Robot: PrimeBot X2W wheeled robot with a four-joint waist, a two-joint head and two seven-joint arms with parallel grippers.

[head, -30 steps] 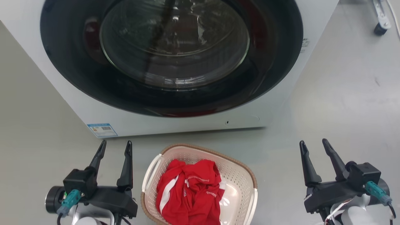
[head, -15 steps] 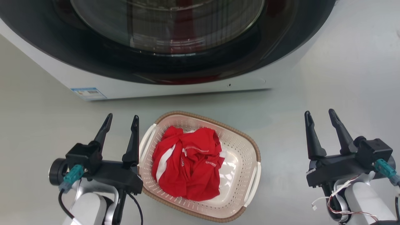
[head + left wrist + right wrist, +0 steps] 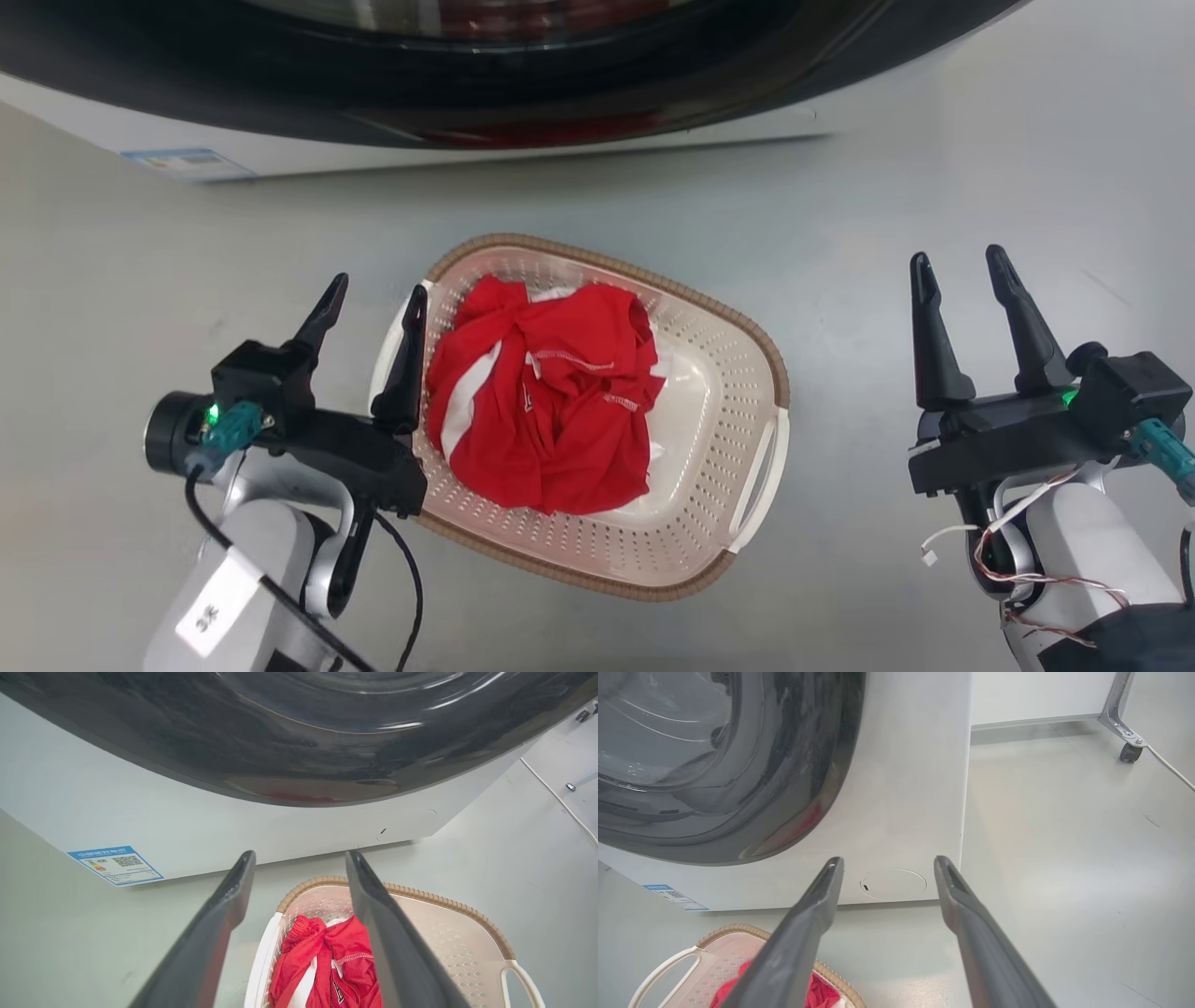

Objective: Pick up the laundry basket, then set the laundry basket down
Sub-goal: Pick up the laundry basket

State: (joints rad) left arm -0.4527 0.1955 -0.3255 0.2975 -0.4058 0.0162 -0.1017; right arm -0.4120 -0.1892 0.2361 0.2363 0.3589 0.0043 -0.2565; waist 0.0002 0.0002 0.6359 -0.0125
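The laundry basket [image 3: 719, 411] sits on the floor [image 3: 980, 140] before the washing machine [image 3: 560, 154], with a red garment [image 3: 541, 401] heaped inside. The left gripper [image 3: 378, 286] is spread wide and empty, its fingers on either side of the basket's left handle. The right gripper [image 3: 959, 256], likewise spread and empty, is well apart from the basket.

Bright, even, cool light from above. The pale floor [image 3: 934, 168] has a faint sheen, with only soft shadow under the washing machine [image 3: 187, 826]. Its dark glass door [image 3: 327, 742] carries streaky white glare. In the 2 wrist views the near fingers [image 3: 205, 952] are blurred, and straight edges bow from wide-angle distortion.
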